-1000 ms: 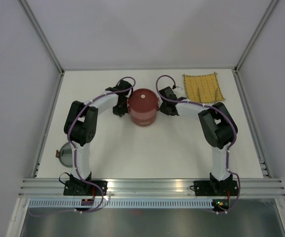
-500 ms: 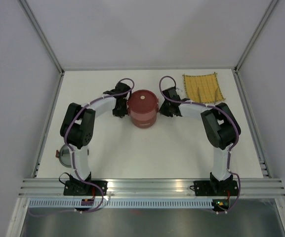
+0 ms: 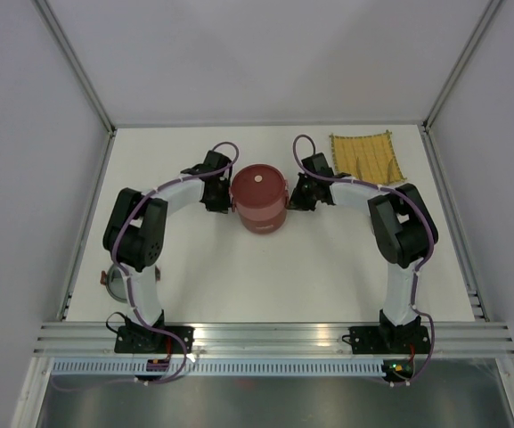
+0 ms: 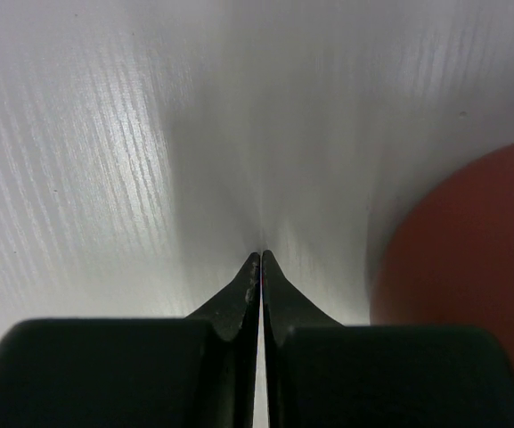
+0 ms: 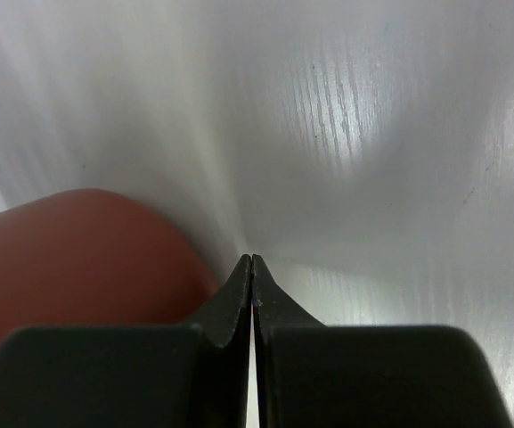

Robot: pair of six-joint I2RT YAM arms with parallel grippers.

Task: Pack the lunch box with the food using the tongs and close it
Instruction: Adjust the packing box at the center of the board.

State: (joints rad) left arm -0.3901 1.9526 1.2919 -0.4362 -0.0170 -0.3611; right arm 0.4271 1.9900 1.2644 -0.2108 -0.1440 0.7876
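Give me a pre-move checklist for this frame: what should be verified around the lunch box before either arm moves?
1. Lid on the lunch box: ok, sits on top, knob up.
2. Left gripper shut and empty: ok, beside the box's left side.
3. Right gripper shut and empty: ok, beside its right side.
4. Contact between grippers and box: cannot tell.
5. Yellow mat free of food: ok, none visible.
6. Tongs out of the way: cannot tell, not in view.
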